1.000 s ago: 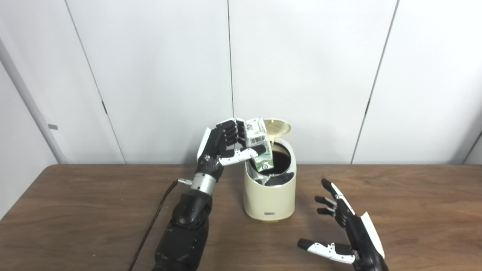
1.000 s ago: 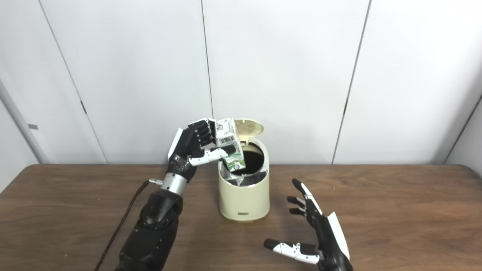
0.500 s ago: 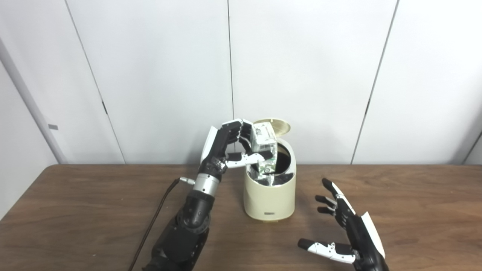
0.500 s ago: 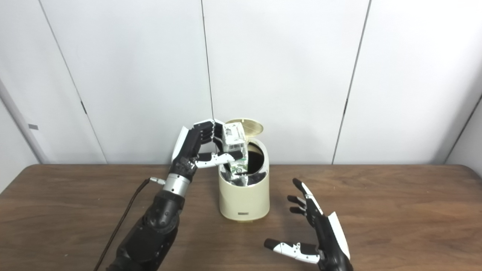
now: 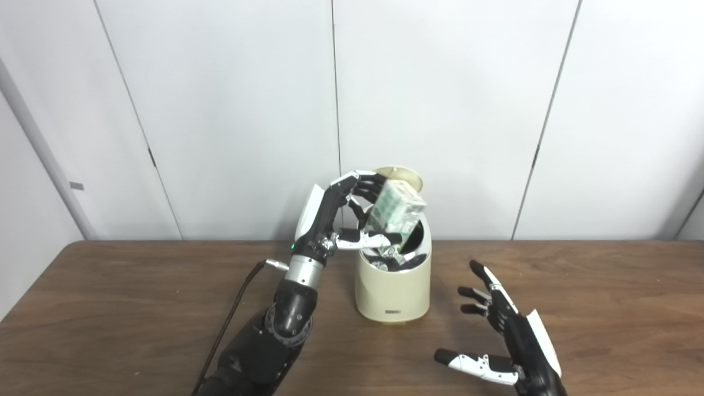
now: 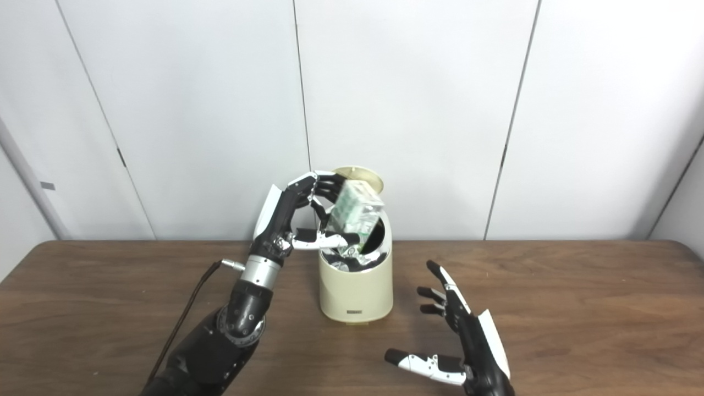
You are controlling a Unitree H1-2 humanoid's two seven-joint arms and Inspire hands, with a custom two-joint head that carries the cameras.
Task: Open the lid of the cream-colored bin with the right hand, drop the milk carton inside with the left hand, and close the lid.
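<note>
Your left hand (image 5: 352,212) is over the bin (image 5: 392,286) with the milk carton (image 5: 397,212) tilted in the mouth; fingers look to be loosening around it, but blur means I can't tell if it's held or already released. The lid (image 5: 406,175) stands up behind the opening, so the drop path is clear. Your right hand (image 5: 509,341) waits spread and empty above the table (image 5: 110,308) near the bin, probably staged to shut the lid.

No text can be read: the print on the milk carton (image 5: 397,213) is blurred, and the small label low on the bin (image 5: 392,312) is illegible.
</note>
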